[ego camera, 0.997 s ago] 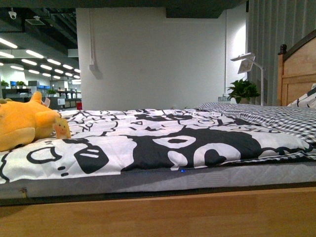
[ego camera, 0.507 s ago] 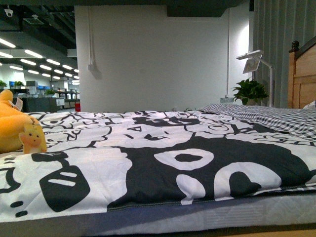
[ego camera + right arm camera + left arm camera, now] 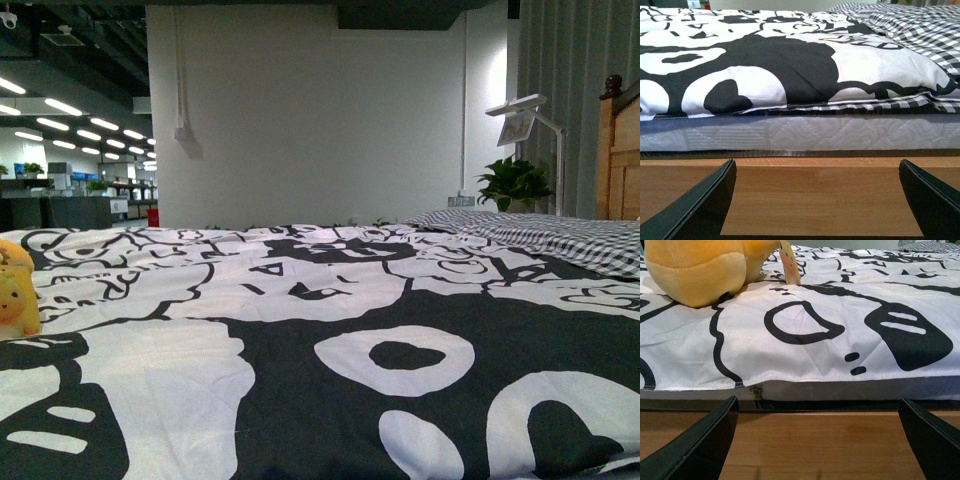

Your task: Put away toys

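Front view: a soft orange-yellow plush animal [image 3: 14, 298] lies at the far left edge on a black-and-white cartoon-print duvet [image 3: 330, 340] that covers the bed. Behind the bed stand a green potted plant [image 3: 515, 185], a white desk lamp [image 3: 524, 112] and a wooden headboard [image 3: 622, 150].

Left wrist view: the left hand [image 3: 817, 406] is spread wide with nothing between its dark fingers [image 3: 695, 445]. It sits low in front of the light wooden bed frame [image 3: 815, 440]. The plush animal rests on the duvet ahead of and above this hand, well apart from it, with a small yellow spotted toy standing beside its body.

Right wrist view: the right hand [image 3: 817, 167] is likewise spread wide and holds nothing. It faces the bed frame and the grey quilted mattress side [image 3: 815, 135]. A black-and-white checked sheet [image 3: 920, 30] lies further ahead.
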`<action>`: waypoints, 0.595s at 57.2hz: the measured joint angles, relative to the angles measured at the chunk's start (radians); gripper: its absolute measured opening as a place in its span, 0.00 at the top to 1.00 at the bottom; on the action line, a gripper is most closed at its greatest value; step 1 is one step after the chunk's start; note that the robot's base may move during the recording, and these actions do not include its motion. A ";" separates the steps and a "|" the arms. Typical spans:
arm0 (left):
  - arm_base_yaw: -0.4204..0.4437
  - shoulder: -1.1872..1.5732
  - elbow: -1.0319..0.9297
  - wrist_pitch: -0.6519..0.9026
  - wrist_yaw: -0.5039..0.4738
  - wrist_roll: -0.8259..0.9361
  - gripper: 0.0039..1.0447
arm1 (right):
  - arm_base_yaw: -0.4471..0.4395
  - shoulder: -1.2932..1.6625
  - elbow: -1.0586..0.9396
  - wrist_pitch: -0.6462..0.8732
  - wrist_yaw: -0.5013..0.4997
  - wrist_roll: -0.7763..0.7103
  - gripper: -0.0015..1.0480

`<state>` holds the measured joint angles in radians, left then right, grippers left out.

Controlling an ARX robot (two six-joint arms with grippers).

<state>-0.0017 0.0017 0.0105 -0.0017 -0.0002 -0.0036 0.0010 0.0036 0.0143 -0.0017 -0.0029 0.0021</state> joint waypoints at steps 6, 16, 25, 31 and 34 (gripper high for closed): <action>0.000 0.000 0.000 0.000 0.000 0.000 0.06 | 0.000 0.000 0.000 0.000 0.000 0.000 0.06; 0.000 0.000 0.000 0.000 0.003 0.000 0.06 | 0.000 0.000 0.000 0.000 0.007 0.000 0.06; 0.000 0.000 0.000 0.000 0.002 0.000 0.06 | 0.000 0.000 0.000 0.000 0.006 0.000 0.06; 0.000 0.000 0.000 0.000 0.002 0.000 0.06 | 0.000 0.000 0.000 0.000 0.005 0.000 0.06; 0.000 0.000 0.000 0.000 0.001 0.000 0.06 | 0.000 -0.001 0.000 0.000 0.006 0.000 0.06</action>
<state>-0.0017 0.0013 0.0105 -0.0017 0.0010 -0.0036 0.0010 0.0025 0.0143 -0.0017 0.0032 0.0021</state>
